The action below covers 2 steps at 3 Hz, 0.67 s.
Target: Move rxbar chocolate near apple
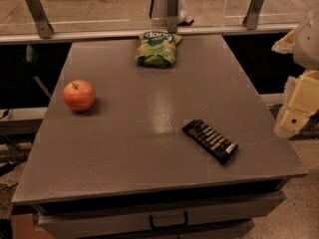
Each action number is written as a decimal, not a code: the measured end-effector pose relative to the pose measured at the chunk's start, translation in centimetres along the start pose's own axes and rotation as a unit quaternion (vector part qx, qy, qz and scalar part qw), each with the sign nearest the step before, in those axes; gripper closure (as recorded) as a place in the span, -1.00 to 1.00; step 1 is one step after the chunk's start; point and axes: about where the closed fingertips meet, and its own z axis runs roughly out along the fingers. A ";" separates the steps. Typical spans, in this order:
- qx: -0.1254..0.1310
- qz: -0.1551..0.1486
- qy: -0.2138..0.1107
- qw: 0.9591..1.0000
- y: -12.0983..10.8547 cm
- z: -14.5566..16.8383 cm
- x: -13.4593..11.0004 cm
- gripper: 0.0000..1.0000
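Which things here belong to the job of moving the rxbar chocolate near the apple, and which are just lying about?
Part of the job:
- rxbar chocolate, front right of the table
- apple, left side
- gripper, off the right edge, touching nothing

Lying about:
- green snack bag, far edge

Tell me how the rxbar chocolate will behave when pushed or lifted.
The rxbar chocolate lies flat and slim, so it will probably slide rather than roll. Its smooth wrapper may be slippery, and its low profile on the table could make pinching awkward. The end effector hangs beside the table, at picture right.
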 end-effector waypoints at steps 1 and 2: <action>0.000 0.000 0.000 1.000 0.0 0.0 0.0 -1.00; -0.010 0.009 -0.017 1.000 0.2 1.0 -0.2 -1.00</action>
